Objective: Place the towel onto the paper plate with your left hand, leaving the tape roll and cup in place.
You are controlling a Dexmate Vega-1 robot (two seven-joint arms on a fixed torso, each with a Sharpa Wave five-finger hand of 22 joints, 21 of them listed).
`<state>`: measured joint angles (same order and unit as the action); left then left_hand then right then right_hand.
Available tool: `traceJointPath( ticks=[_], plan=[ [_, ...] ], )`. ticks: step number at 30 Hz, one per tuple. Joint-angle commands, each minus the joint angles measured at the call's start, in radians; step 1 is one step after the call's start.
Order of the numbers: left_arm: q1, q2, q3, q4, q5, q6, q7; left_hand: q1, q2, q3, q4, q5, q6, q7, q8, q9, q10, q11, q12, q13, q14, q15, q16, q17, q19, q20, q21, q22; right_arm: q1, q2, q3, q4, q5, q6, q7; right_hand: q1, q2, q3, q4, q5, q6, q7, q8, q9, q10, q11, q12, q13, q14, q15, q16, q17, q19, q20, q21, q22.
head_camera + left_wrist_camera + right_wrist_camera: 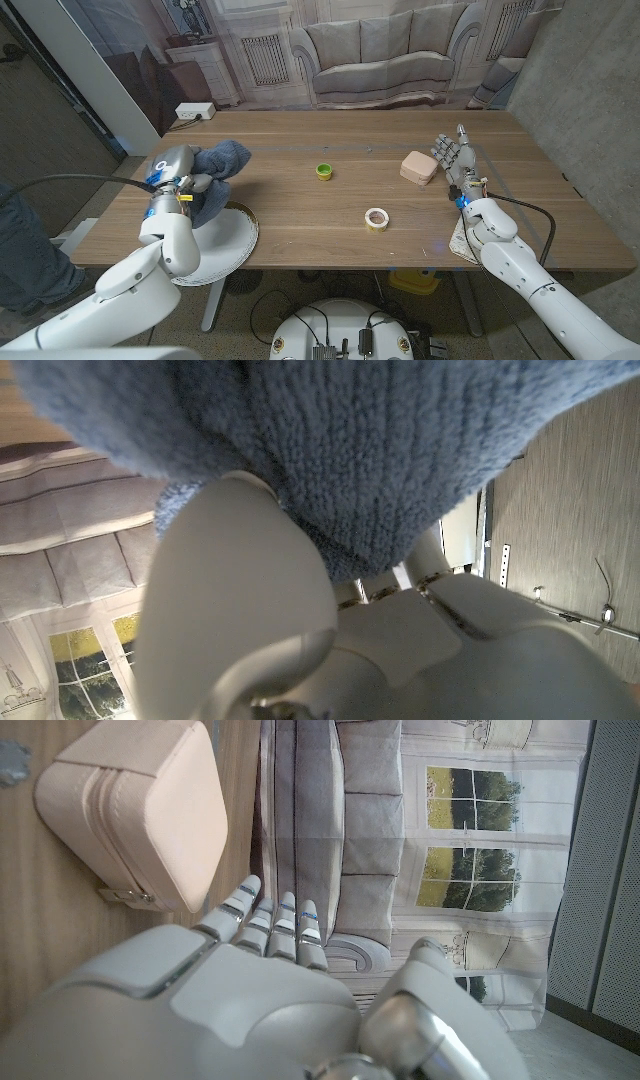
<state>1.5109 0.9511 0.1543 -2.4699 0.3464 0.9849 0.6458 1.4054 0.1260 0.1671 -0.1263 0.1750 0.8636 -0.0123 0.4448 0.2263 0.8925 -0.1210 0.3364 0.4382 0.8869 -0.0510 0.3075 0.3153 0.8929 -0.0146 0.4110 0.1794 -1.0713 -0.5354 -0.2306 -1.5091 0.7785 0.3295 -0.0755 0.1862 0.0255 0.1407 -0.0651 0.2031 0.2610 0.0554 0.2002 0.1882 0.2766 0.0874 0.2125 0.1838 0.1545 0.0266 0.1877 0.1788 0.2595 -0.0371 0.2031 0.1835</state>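
- So we've got the left hand (178, 170) holding the blue towel (222, 160) up off the desk (300, 225), arm bent and coming in from the near left corner.
- The towel is bunched up in the fingers and hangs just above the far edge of the white paper plate (222, 248), which sits at the near left edge of the desk. We can't tell if the towel's lowest fold is touching the plate yet.
- From the left wrist view the towel (360, 450) is gripped between the thumb and fingers, so we can't see the fingers themselves there, only that they have the cloth.
- The right hand (455, 160) is over on the right side of the desk, standing upright on its edge with fingers pointing away from the robot, fairly straight and close together, holding nothing.
- Just beside that hand is a small pinkish zip case (417, 167); in the right wrist view the case (140, 810) sits near the fingers (270, 925), but we can't say if they touch.
- The tape roll (376, 218) lies mid-desk towards the near side, and the little green cup (324, 171) is further back, both well apart from the towel and the plate.
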Motion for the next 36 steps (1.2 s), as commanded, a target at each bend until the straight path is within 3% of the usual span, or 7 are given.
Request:
traceJointPath(
  ticks=[1, 14, 19, 25, 36],
  plan=[
    [0.074, -0.048, -0.03, -0.021, 0.024, -0.019, 0.012, 0.007, 0.015, 0.03, 0.02, 0.007, 0.012, -0.002, 0.005, 0.004, 0.011, -0.002, -0.004, 0.004, 0.079, -0.13, 0.003, 0.005, 0.071, -0.062, 0.008, 0.004, -0.003, 0.001, 0.003, -0.011, 0.001, -0.013, -0.017, 0.002, 0.003, -0.004, 0.003, -0.001, 0.006, -0.001, -0.003, 0.002, 0.006, -0.002, 0.002, 0.003, 0.006, 0.0, -0.001, 0.005, 0.002, -0.005, 0.001, 0.003],
    [0.111, -0.079, 0.006, -0.059, 0.074, 0.031, 0.018, 0.006, 0.014, 0.033, 0.02, 0.006, 0.015, -0.001, 0.005, 0.004, 0.019, 0.0, -0.007, 0.011, 0.088, -0.132, 0.002, 0.008, 0.072, -0.062, 0.011, 0.004, 0.012, 0.005, -0.007, 0.015, -0.005, -0.008, 0.0, 0.002, 0.004, -0.005, 0.003, -0.001, 0.006, -0.002, -0.004, 0.002, 0.007, -0.001, 0.002, 0.003, 0.007, 0.001, -0.001, 0.005, 0.002, -0.005, 0.001, 0.003],
    [0.112, -0.052, 0.027, -0.092, 0.096, 0.104, -0.011, 0.006, 0.014, 0.034, 0.019, 0.006, 0.014, -0.001, 0.005, 0.004, 0.022, -0.003, -0.008, 0.013, 0.088, -0.13, 0.0, 0.009, 0.073, -0.062, 0.012, 0.004, 0.015, 0.007, -0.007, 0.018, 0.003, -0.017, -0.001, 0.002, 0.003, -0.006, 0.003, -0.001, 0.006, -0.001, -0.003, 0.002, 0.006, 0.0, 0.002, 0.003, 0.006, 0.0, -0.001, 0.005, 0.003, -0.005, 0.001, 0.003],
    [0.069, 0.005, 0.114, -0.128, 0.146, 0.255, -0.026, 0.006, 0.013, 0.035, 0.019, 0.006, 0.016, -0.002, 0.005, 0.003, 0.025, -0.007, -0.009, 0.016, 0.089, -0.13, -0.001, 0.01, 0.072, -0.063, 0.013, 0.004, 0.029, 0.01, -0.011, 0.034, 0.006, -0.022, 0.008, 0.002, 0.004, -0.006, 0.002, -0.001, 0.006, -0.001, -0.003, 0.002, 0.007, -0.003, 0.002, 0.003, 0.006, -0.001, -0.001, 0.006, 0.003, -0.004, 0.001, 0.003],
    [0.047, 0.017, 0.186, -0.136, 0.147, 0.367, 0.021, 0.004, 0.012, 0.037, 0.019, 0.006, 0.022, -0.004, 0.007, 0.002, 0.027, -0.005, -0.011, 0.021, 0.092, -0.128, -0.003, 0.012, 0.072, -0.059, 0.015, 0.004, 0.059, 0.017, -0.023, 0.068, 0.008, -0.026, 0.034, 0.001, 0.004, -0.007, 0.002, -0.001, 0.006, -0.001, -0.004, 0.002, 0.006, -0.003, 0.002, 0.003, 0.006, 0.0, -0.001, 0.005, 0.003, -0.004, 0.001, 0.003]
  ],
)
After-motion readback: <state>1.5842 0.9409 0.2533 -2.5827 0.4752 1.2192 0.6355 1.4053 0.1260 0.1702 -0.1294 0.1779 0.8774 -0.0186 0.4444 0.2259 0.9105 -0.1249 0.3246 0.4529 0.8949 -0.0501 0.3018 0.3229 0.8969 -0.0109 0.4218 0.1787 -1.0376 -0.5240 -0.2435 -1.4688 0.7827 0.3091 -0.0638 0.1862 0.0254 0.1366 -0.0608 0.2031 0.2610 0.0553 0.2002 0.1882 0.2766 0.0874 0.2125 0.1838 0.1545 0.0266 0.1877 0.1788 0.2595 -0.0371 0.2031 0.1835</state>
